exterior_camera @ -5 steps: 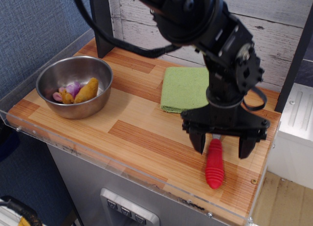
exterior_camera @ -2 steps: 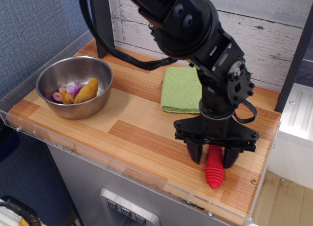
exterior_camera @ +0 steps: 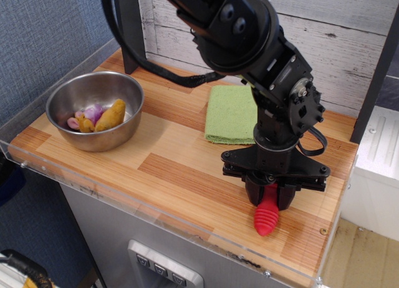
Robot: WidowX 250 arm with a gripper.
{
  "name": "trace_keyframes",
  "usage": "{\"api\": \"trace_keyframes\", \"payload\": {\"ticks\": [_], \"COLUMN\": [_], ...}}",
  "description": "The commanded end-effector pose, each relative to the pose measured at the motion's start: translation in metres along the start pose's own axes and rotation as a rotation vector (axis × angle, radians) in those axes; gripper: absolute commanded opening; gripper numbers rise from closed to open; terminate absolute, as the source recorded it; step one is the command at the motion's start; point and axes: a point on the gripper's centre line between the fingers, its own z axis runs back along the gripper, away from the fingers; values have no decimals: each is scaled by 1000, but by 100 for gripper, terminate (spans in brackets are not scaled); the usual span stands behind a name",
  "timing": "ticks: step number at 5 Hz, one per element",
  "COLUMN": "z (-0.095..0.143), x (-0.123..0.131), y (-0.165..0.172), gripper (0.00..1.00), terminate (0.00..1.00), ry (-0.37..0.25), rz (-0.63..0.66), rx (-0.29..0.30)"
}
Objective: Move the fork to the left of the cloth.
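1. Black metal gripper (exterior_camera: 270, 196) sits low over the wooden counter (exterior_camera: 168, 157) near its front right corner, with both fingers pressed against the sides of the fork (exterior_camera: 267, 213), clamped on it.
2. Only the fork's red ribbed handle shows, jutting out below the fingers toward the counter's front edge (the metal head is hidden under the gripper). Whether the handle's rounded end rests on the wood or is slightly lifted cannot be told.
3. The black robot arm (exterior_camera: 249, 45) rises from the gripper toward the back edge and fills the upper middle of the view.
4. The light-green cloth (exterior_camera: 230, 113) lies flat near the back edge, right of centre, behind the gripper; the arm covers its right side. The fork is nearer the front edge and to the right of the cloth, apart from it.
5. A steel bowl (exterior_camera: 75, 132) stands near the left edge, well apart from the cloth and the fork. It holds a yellow-brown piece (exterior_camera: 111, 115) and some small pink and purple pieces (exterior_camera: 87, 115).
6. A clear plastic rim (exterior_camera: 124, 204) runs along the front and left edges.
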Motion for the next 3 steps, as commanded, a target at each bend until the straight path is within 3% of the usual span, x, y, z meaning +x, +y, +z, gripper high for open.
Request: {"api": "trace_keyframes", "payload": {"ticks": [1,2,3], "z": [12,42,80], "x": [4,12,27], "y": [-7,-16,-20], "gripper": [0,0,0], "terminate": [0,0,0], "ry": [-3,-47,-107], "rz": [-4,-42,3], "rx": [-42,-53,-63]}}
